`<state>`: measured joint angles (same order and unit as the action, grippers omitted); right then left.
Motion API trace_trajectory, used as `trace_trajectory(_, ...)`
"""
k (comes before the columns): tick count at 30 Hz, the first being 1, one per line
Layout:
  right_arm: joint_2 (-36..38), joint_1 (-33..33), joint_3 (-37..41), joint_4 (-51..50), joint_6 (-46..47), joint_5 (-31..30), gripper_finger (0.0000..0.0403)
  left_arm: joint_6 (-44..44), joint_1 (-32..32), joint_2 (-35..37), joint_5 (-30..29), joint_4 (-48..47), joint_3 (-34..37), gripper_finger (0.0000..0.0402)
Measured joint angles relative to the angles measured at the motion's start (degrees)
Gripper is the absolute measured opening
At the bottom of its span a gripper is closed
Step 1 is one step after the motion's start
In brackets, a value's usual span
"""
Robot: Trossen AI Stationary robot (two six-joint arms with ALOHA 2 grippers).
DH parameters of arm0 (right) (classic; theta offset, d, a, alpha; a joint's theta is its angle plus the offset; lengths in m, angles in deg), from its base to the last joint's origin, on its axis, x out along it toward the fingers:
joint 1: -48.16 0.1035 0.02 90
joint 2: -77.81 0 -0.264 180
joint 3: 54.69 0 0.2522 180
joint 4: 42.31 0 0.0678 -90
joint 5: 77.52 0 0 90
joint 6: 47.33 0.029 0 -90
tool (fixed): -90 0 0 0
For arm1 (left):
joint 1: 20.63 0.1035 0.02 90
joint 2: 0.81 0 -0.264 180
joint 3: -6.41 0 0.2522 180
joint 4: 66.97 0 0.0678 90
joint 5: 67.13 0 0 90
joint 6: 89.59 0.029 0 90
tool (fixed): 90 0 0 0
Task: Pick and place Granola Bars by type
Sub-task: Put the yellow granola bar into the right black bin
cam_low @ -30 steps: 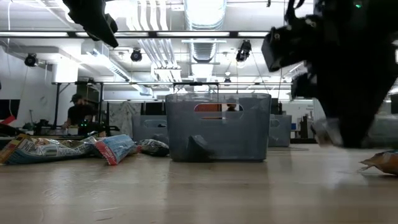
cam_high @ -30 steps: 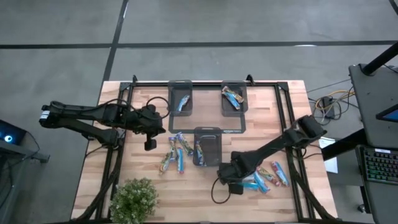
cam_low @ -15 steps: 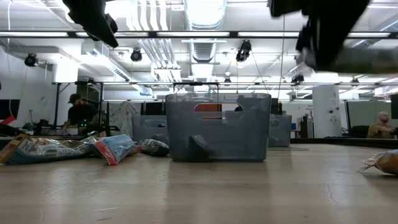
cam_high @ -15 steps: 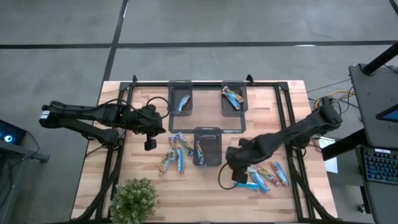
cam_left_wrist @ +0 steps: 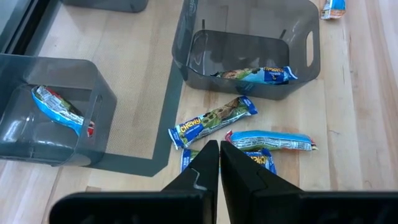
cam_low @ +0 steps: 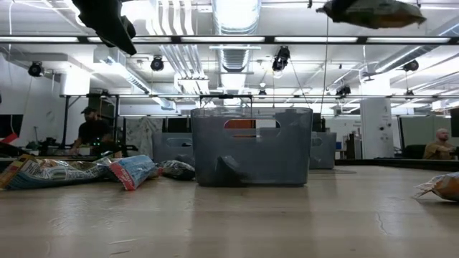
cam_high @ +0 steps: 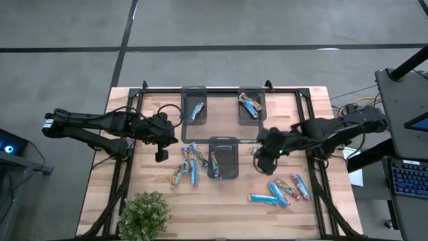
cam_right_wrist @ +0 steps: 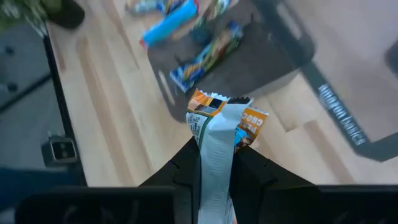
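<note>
Right pincer [cam_right_wrist: 216, 163] grips a granola bar [cam_right_wrist: 219, 134] tight; it has lifted off the desk [cam_high: 314, 214] and moved toward two o'clock, beside the middle tray [cam_high: 223, 142].

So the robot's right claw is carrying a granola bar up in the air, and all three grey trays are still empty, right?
Not quite. The right gripper does hold a granola bar aloft, but the trays are not empty: the high view shows a bar in each tray.

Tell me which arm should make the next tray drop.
Right. The right gripper is shut on a granola bar, held up beside the middle tray. The left gripper is shut and empty, off to the table's left.
</note>
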<state>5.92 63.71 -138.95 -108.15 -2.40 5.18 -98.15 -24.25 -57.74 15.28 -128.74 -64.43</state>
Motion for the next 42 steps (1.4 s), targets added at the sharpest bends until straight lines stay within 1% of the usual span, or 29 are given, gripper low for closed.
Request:
trace_trajectory(4, 3.32, -2.11, -0.04, 0.02, -0.07, -1.79, 0.0052, -0.19, 0.0, 0.0, 0.0, 0.0, 0.0, 0.0)
trace_trajectory(11, 6.53, -8.21, -0.09, 0.2, -1.38, -2.17, 0.0052, -0.37, 0.0, 0.0, 0.0, 0.0, 0.0, 0.0)
trace_trajectory(21, 6.27, -21.76, -2.01, 0.58, -5.14, -1.47, 0.0052, -0.46, 0.0, 0.0, 0.0, 0.0, 0.0, 0.0)
trace_trajectory(27, 6.13, -31.07, -3.25, 0.68, -5.03, -1.03, 0.0052, -0.46, 0.0, 0.0, 0.0, 0.0, 0.0, 0.0)
trace_trajectory(35, 5.32, -43.85, -3.37, 4.02, -4.0, 4.76, 0.0052, -0.45, 0.0, 0.0, 0.0, 0.0, 0.0, 0.0)
trace_trajectory(38, 4.37, -47.63, -3.4, 4.87, -3.96, 7.3, 0.0052, -0.61, 0.0, 0.0, 0.0, 0.0, 0.0, 0.0)
trace_trajectory(42, 1.69, -51.26, -3.41, 4.9, -3.43, 9.15, 0.0052, -1.5, 0.02, 0.0, 0.0, 0.01, 0.0, 0.0)
